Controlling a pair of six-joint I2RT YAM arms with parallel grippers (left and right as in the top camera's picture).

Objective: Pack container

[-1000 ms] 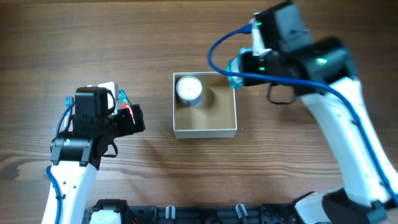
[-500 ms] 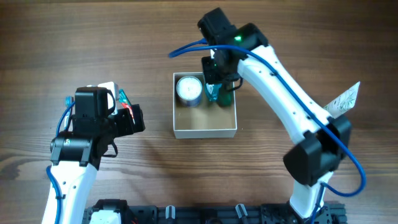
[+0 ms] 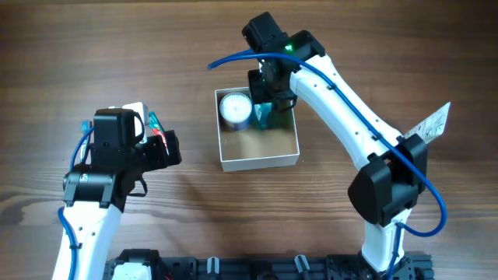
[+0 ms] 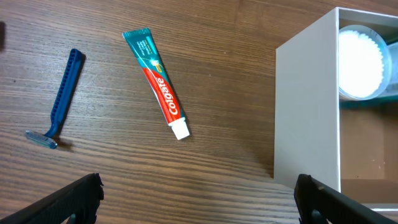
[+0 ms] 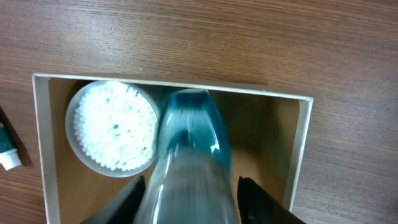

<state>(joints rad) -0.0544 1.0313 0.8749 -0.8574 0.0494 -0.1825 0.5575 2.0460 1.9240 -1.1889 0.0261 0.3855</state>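
Overhead view, square white-walled container (image 3: 261, 164), tan floor, open top

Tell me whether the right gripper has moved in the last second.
Yes. The right gripper, holding the teal bottle, moved left from just right of the container to above its floor.

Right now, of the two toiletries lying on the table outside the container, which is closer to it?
The red-and-teal Colgate toothpaste tube; the blue razor lies beyond it, farther from the container.
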